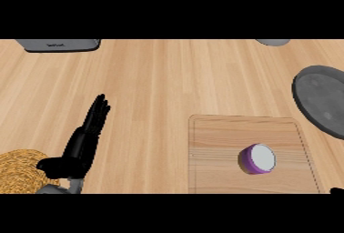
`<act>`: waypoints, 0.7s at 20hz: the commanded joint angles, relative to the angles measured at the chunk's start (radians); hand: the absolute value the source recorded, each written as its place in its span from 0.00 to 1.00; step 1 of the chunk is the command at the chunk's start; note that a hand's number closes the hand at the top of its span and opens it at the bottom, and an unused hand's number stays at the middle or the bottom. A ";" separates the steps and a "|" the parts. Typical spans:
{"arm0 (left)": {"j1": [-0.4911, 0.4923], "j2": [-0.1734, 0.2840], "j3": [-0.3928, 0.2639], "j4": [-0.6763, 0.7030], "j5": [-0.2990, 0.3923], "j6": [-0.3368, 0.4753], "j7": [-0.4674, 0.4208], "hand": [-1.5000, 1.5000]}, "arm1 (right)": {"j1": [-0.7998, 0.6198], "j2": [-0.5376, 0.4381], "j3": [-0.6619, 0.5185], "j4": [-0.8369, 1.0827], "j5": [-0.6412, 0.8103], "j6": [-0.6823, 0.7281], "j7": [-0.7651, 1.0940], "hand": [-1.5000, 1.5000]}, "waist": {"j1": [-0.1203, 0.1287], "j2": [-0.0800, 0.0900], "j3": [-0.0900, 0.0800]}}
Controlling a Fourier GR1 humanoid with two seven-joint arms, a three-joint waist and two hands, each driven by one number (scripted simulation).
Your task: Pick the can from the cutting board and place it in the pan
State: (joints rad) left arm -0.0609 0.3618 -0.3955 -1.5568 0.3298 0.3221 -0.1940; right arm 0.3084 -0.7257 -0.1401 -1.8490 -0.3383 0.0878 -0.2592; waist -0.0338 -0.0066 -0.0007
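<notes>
1. Far left, bottom: a woven straw-coloured mat (20,170) is seen at the view's lower-left corner, partly cut off by the edge & partly covered by the left forearm.
2. Left hand (80,145): shown low on the left side, above the counter (168,82). Fingers are held straight, close together, pointing up & slightly right; thumb is stuck out to the left over the mat. Nothing is held.
3. Top left: a grey appliance (59,44) w/ rounded corners is cut off by the upper edge; what it is can't be told.
4. Centre-right: a light wood cutting board (215,136) lies flat on the counter, lower part running to the bottom of the view.
5. The can (258,159) (purple side, pale grey-white end) is found on the board, right of its middle, towards the lower half. It looks tipped, w/ its round end facing up & right. No hand is touching it; left hand is well apart from it.
6. Top right: a small grey object (273,42) is clipped by the upper edge, not identifiable.
7. Right edge: the dark grey pan (321,98) is seen partly, beyond the board's upper-right corner, nothing seen in its visible part.
8. Bottom-right corner: a small black bit (336,191), likely the right hand, barely shows; finger state can't be told.
</notes>
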 commanded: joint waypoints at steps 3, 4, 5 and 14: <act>-0.064 -0.043 -0.002 0.025 -0.025 -0.021 0.014 0.50 | 0.013 -0.112 -0.037 -0.096 0.067 0.066 0.131 0.00 | 0.025 0.006 0.000; -0.034 -0.015 0.016 0.009 -0.013 -0.039 0.013 0.50 | 0.018 -0.096 0.003 -0.114 0.132 0.046 0.134 0.00 | 0.031 0.006 0.000; -0.034 -0.044 -0.018 -0.015 -0.044 0.000 0.033 0.50 | 0.034 -0.127 -0.004 -0.125 0.126 0.081 0.162 0.00 | 0.029 0.005 0.000; -0.064 -0.049 -0.001 0.025 -0.034 -0.056 0.031 0.50 | -0.174 -0.226 0.290 -0.154 0.363 0.144 0.489 0.00 | 0.063 0.013 -0.001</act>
State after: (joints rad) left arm -0.1145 0.3128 -0.4044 -1.5402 0.2908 0.2869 -0.1678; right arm 0.1929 -0.9206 0.0366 -1.9934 -0.0712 0.1905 0.1317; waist 0.0201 0.0042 -0.0015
